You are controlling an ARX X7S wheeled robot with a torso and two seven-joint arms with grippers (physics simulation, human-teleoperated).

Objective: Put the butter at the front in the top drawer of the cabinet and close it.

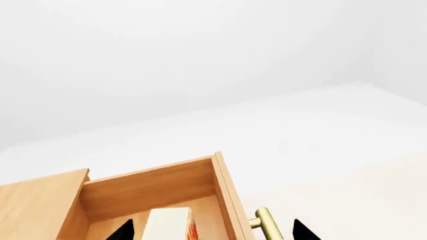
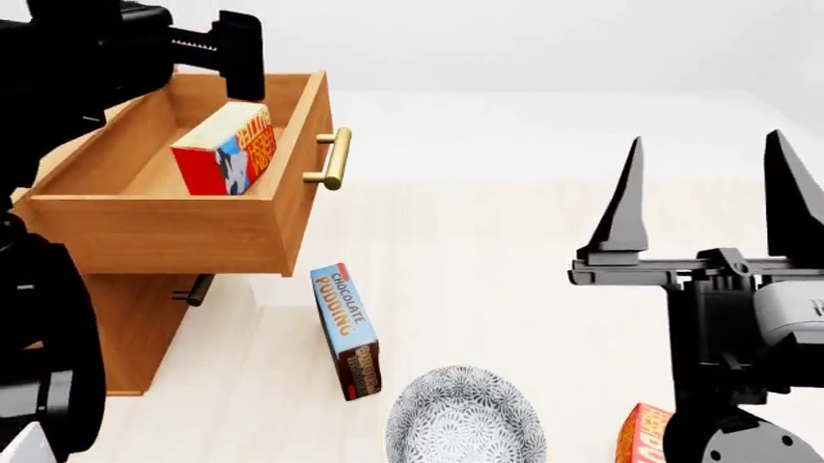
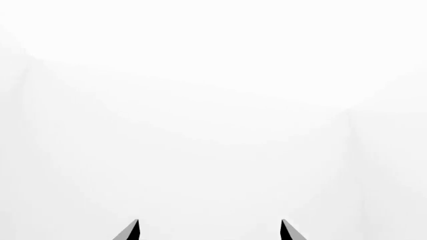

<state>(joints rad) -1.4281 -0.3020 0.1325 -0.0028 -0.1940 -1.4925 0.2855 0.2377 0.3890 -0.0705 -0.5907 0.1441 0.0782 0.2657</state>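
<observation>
The left gripper [image 2: 238, 53] hangs spread wide and empty over the far end of the pulled-out top drawer [image 2: 168, 231]. Just below and nearer than it lies the butter [image 2: 227, 149], tipped on its side on the drawer floor, long axis running front to back, near the handle-side wall. The right gripper [image 2: 705, 183] stands with prongs parted, holding nothing, well apart from the cabinet [image 2: 123, 328].

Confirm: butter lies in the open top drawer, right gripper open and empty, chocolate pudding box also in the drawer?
Not quite. Head view shows the chocolate pudding box on the floor beside the cabinet, not in the top drawer. The butter and open, empty right gripper are right.
</observation>
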